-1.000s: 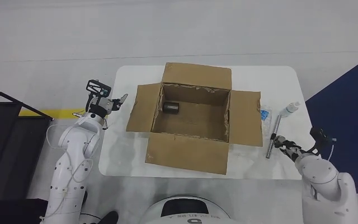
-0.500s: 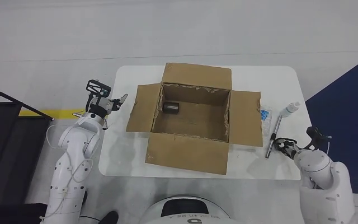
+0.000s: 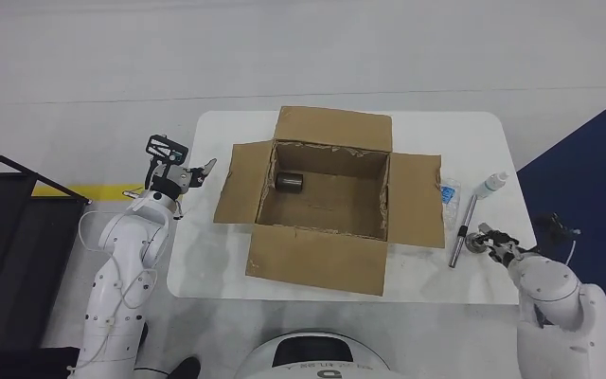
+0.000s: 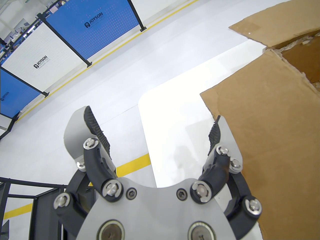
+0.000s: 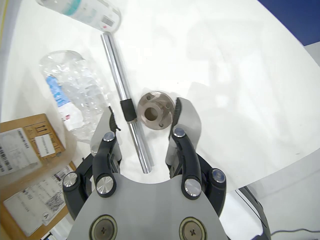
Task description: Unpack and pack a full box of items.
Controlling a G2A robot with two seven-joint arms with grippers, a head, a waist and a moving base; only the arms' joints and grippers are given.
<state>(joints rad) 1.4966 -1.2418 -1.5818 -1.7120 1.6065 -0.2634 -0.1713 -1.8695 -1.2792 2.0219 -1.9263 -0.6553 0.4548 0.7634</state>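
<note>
Your right gripper [image 5: 144, 106] is hovering, fingers apart, straddling the flange [image 5: 155, 113] and rod [image 5: 120, 76] lying side by side on the table [image 3: 473, 142] right of the box [image 3: 317, 261], rod pointing along your reach. Your left gripper [image 4: 152, 113] is idling, spread, far off.

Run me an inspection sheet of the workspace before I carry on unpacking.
Surface: white table.
Job's things: open cardboard box mid-table, dark cylinder inside at a far corner; metal rod, flange, white bottle and clear plastic packet on the table beside its right flap.
Clutter: nothing seen.
Grippers: left gripper open, beside the box's left flap; right gripper open, over flange and rod.
Cables: thin cable below the table's edge.
Surroundings: blue and white panels, yellow floor line, black rack.
</note>
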